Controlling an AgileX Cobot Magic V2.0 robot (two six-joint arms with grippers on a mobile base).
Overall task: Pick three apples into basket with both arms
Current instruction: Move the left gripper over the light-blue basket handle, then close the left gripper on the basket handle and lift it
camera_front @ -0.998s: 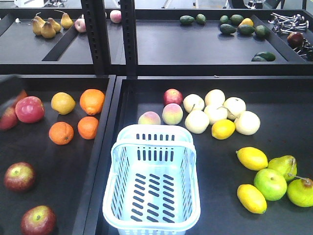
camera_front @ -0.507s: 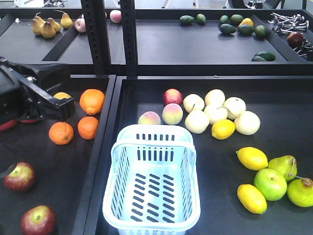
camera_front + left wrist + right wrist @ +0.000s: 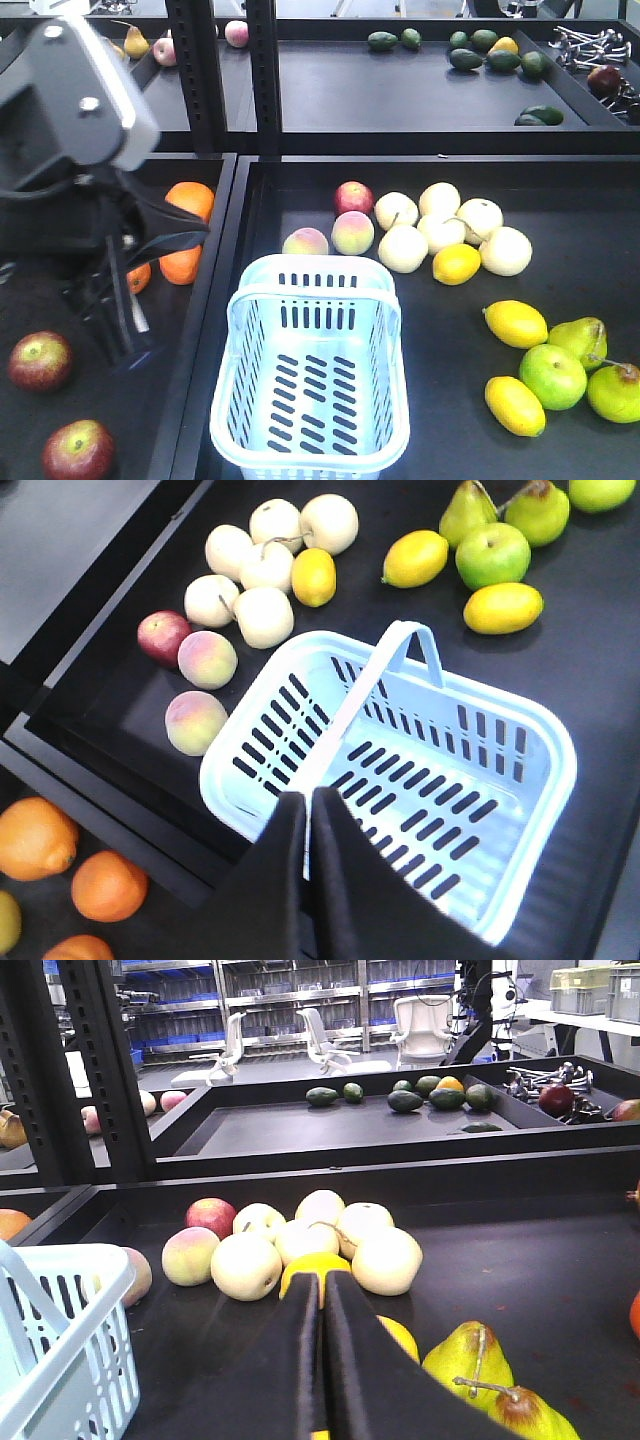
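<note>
Left pincer (image 3: 307, 798): fingers pressed together, holding nothing, aimed at the basket's near corner.
Right pincer (image 3: 322, 1282): also closed and empty, low over the right tray (image 3: 450, 330), facing a lemon (image 3: 299, 1263) and pale pears (image 3: 245, 1265).
Basket (image 3: 310, 455): pale blue, empty, at the right tray's front left.
Apples: far apple (image 3: 40, 360) and near apple (image 3: 78, 450), dark maroon, stems up, in the left tray (image 3: 150, 420); a third, red, shows behind the basket in the right tray.
Direction: both maroon apples lie left of the basket, outside the left wrist view; your left arm is nearer.
Next: likely swing the left pincer over the basket.
</note>
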